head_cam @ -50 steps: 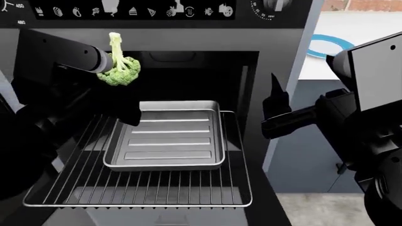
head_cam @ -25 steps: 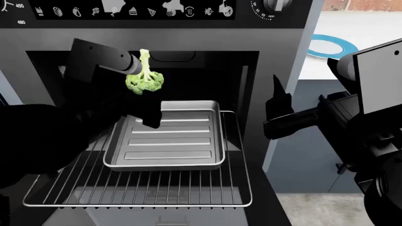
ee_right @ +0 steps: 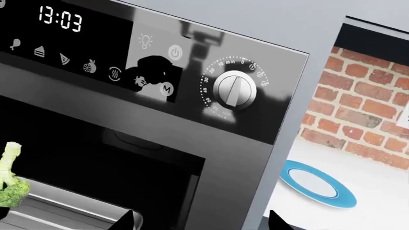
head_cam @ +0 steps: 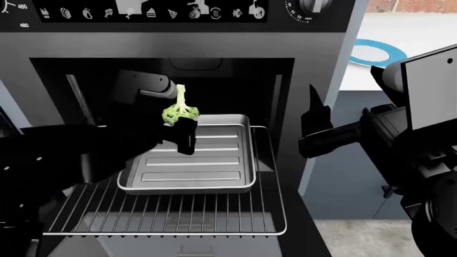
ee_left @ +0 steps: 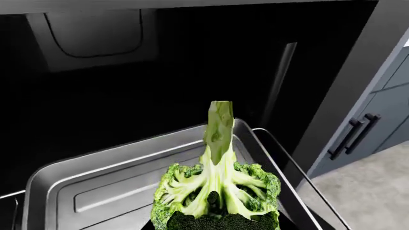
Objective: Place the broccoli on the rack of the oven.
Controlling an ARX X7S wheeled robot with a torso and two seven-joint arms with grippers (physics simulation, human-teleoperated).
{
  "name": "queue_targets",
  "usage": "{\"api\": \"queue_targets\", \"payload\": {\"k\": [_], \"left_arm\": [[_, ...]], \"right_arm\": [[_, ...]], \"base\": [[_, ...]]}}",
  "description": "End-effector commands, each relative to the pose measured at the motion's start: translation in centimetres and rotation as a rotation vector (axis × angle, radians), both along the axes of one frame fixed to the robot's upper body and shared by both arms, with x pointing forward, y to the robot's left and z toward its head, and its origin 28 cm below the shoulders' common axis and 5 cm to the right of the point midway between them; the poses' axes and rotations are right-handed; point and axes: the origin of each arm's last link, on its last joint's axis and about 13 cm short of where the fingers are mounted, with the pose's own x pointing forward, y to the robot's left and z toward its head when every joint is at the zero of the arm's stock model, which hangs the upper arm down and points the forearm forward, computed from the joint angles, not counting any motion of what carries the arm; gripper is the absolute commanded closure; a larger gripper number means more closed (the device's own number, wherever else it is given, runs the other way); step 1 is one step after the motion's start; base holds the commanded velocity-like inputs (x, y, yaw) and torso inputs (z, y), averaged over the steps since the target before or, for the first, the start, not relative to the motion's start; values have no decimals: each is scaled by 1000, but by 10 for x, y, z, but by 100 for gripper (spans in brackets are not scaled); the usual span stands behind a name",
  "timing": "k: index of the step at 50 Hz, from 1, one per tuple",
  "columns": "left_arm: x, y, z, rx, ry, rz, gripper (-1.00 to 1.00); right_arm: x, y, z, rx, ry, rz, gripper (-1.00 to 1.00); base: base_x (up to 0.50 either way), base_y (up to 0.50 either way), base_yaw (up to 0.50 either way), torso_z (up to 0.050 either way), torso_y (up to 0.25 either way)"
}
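Note:
The broccoli [head_cam: 179, 108] hangs head down, stalk up, in my left gripper [head_cam: 181, 124], which is shut on its green head. It is held inside the oven [head_cam: 321, 48] opening, above the far left part of the ribbed baking tray [head_cam: 200, 163]. The left wrist view shows the broccoli [ee_left: 217, 191] over the tray [ee_left: 96, 191]. The silver wire rack [head_cam: 179, 217] is pulled out, with the tray on it. My right gripper [head_cam: 314, 115] is open and empty, by the oven's right frame; its fingertips show apart in the right wrist view [ee_right: 201, 221]. The broccoli also shows there [ee_right: 9, 184].
The oven's control panel [ee_right: 96, 52] with a round knob [ee_right: 234, 89] is above the cavity. A blue-rimmed plate [head_cam: 371, 53] lies on the white counter to the right. A grey cabinet door with a dark handle [ee_left: 351, 136] is right of the oven.
My left arm has carried the broccoli right and down, from the upper left of the oven opening to just above the tray. The right arm has stayed still.

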Motion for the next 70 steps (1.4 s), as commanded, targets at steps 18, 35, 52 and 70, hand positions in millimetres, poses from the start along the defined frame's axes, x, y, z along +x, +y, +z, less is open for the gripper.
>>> {"api": "queue_targets", "payload": {"k": [18,35,52,70], "left_arm": [[21,-2,-38,6,141,16,100],[20,-1,-39,25,128,25,-100],[-1,0,-9,6,-3,8,-100],[-88,4,33,-40,-338,-36,-100]], "right_arm": [[1,-1,-3,18,2,1,-100],[0,0,-2,10,-2,3,-100],[3,0,-5,15,5,1,-100],[-20,-4,10,35,-117,13,-100]], "base": [[0,0,0,0,0],[0,0,0,0,1],[0,0,0,0,0],[0,0,0,0,0]]}}
